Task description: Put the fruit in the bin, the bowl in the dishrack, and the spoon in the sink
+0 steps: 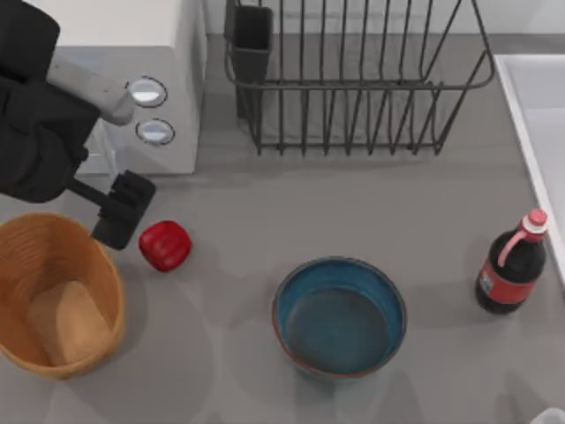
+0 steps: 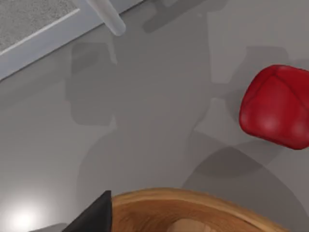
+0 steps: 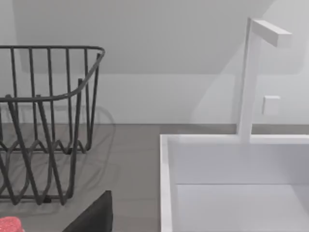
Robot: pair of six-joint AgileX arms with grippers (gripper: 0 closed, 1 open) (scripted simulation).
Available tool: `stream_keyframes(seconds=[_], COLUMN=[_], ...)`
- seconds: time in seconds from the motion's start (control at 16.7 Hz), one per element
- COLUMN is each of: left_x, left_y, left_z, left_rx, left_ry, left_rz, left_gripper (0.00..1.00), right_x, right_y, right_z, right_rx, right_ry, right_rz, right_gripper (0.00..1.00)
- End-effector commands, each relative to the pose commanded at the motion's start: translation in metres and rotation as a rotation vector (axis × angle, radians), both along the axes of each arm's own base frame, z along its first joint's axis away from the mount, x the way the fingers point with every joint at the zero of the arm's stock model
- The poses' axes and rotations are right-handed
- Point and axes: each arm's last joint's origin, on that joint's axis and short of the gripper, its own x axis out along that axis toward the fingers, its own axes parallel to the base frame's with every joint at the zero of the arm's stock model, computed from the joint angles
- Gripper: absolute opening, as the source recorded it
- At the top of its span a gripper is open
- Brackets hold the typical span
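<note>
One dishrack [image 1: 353, 79] stands at the back of the grey table [image 1: 247, 212], empty, its dark utensil cup [image 1: 252, 40] at the corner nearest the microwave [image 1: 150, 88]. One sink [image 1: 538, 132] lies just to the right of the dishrack, at the table's right edge; the right wrist view adds its white rim [image 3: 166, 183], a tall white faucet [image 3: 251, 77] behind it and the dishrack's flared end bars [image 3: 48, 121], which the top view cuts off or flattens. One microwave, with two round knobs, sits left of the dishrack.

One bin [image 1: 57, 296] sits in front of the microwave at the table's left edge, empty. One bowl [image 1: 340, 316], blue and empty, stands in front of the dishrack, well apart from it, with open table between. One dark red-labelled bottle [image 1: 512, 265] stands upright in front of the sink, right of the bowl.

One fruit [image 1: 165, 245] lies on the table just beside the bin, between bin and bowl. The left wrist view shows it close [image 2: 277, 106], clear of the bin's rim [image 2: 193, 203].

The left gripper [image 1: 124, 210] hangs between microwave and bin, just beside the fruit, holding nothing; how far its fingers are parted I cannot tell. Of the right gripper, one dark fingertip [image 3: 94, 215] shows near the sink; its opening I cannot tell.
</note>
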Motion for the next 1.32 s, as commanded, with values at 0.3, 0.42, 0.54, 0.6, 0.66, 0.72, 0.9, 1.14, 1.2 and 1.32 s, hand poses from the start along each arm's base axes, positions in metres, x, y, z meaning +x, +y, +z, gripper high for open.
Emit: stream_keyframes(seconds=[0.3, 0.42, 0.54, 0.6, 0.66, 0.72, 0.9, 1.14, 1.2, 1.32], left_x=[0.060, 0.072, 0.079, 0.080, 0.081, 0.081, 0.081, 0.082, 0.083, 0.084], left_y=[-0.047, -0.060, -0.068, -0.069, -0.070, -0.070, -0.068, -0.069, -0.070, -0.070], left_z=[-0.043, -0.057, -0.066, -0.068, -0.069, -0.069, -0.069, -0.091, -0.101, -0.122], left_rx=[0.142, 0.178, 0.199, 0.204, 0.205, 0.205, 0.203, 0.206, 0.204, 0.202], left_ry=[0.296, 0.367, 0.407, 0.416, 0.418, 0.418, 0.417, 0.421, 0.416, 0.411], left_rz=[-0.139, -0.176, -0.199, -0.204, -0.205, -0.205, -0.199, -0.206, -0.205, -0.205], left_gripper=[1.00, 1.00, 1.00, 1.00, 1.00, 1.00, 1.00, 1.00, 1.00, 1.00], right_x=[0.000, 0.000, 0.000, 0.000, 0.000, 0.000, 0.000, 0.000, 0.000, 0.000], right_y=[0.000, 0.000, 0.000, 0.000, 0.000, 0.000, 0.000, 0.000, 0.000, 0.000], right_z=[0.000, 0.000, 0.000, 0.000, 0.000, 0.000, 0.000, 0.000, 0.000, 0.000], right_rx=[0.000, 0.000, 0.000, 0.000, 0.000, 0.000, 0.000, 0.000, 0.000, 0.000], right_ry=[0.000, 0.000, 0.000, 0.000, 0.000, 0.000, 0.000, 0.000, 0.000, 0.000], right_rz=[0.000, 0.000, 0.000, 0.000, 0.000, 0.000, 0.000, 0.000, 0.000, 0.000], right_gripper=[1.00, 1.00, 1.00, 1.00, 1.00, 1.00, 1.00, 1.00, 1.00, 1.00])
